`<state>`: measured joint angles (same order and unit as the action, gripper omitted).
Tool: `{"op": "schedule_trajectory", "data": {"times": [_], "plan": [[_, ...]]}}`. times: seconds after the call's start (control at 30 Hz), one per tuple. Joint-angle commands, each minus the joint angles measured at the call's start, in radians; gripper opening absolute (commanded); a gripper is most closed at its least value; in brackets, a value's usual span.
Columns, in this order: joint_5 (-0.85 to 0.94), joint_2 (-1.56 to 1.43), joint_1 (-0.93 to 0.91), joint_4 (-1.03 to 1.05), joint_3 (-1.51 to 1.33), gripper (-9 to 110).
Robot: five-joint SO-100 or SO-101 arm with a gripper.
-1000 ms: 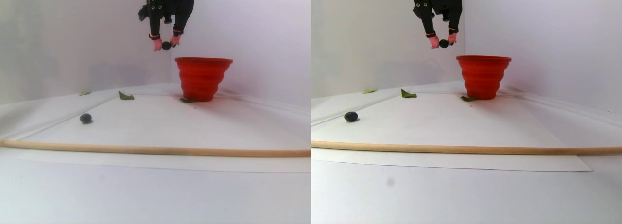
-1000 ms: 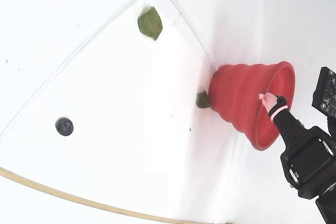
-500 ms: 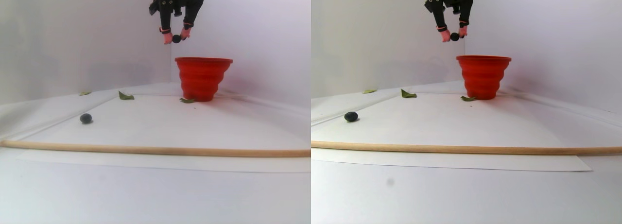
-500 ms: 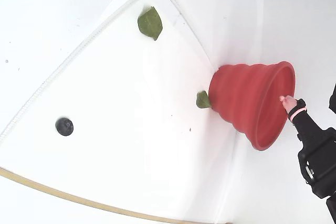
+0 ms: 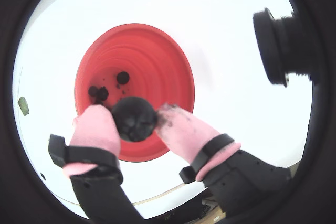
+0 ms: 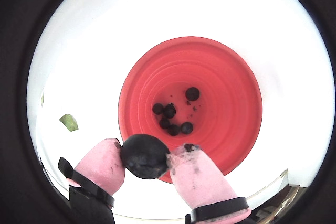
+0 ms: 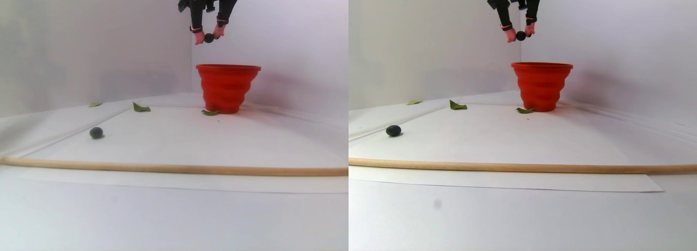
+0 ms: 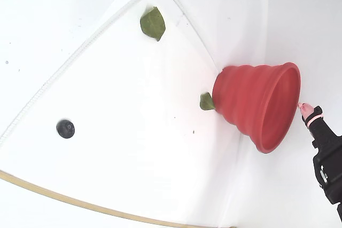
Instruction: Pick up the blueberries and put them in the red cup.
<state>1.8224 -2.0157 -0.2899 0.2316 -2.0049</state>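
My gripper (image 6: 146,156) is shut on a dark blueberry (image 6: 142,157), pinched between two pink fingertips (image 6: 102,163). It hangs above the red cup (image 6: 226,93), over the near side of the rim in both wrist views. In the stereo pair view the gripper (image 7: 208,37) is high above the cup (image 7: 227,87), slightly left of its middle. Several blueberries (image 6: 170,112) lie on the cup's bottom. One more blueberry (image 7: 96,132) lies on the white table, far left of the cup; the fixed view shows this berry (image 8: 65,128) too.
Green leaves lie on the table: one leaf (image 8: 207,101) at the cup's foot, another leaf (image 8: 153,23) further off. A long wooden rod (image 7: 174,168) crosses the table's front. White walls stand close behind the cup.
The gripper has risen and moved right with the blueberry, from beside the cup's rim to higher above it. The loose berry and the cup have not moved.
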Motion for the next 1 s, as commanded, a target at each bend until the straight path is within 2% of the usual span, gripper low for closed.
{"op": "schedule_trajectory", "data": {"times": [0.0,0.97], "plan": [[0.012,-0.015,-0.029,-0.029,0.097,16],[-0.017,-0.015,-0.044,-0.032,0.103,20]]}}
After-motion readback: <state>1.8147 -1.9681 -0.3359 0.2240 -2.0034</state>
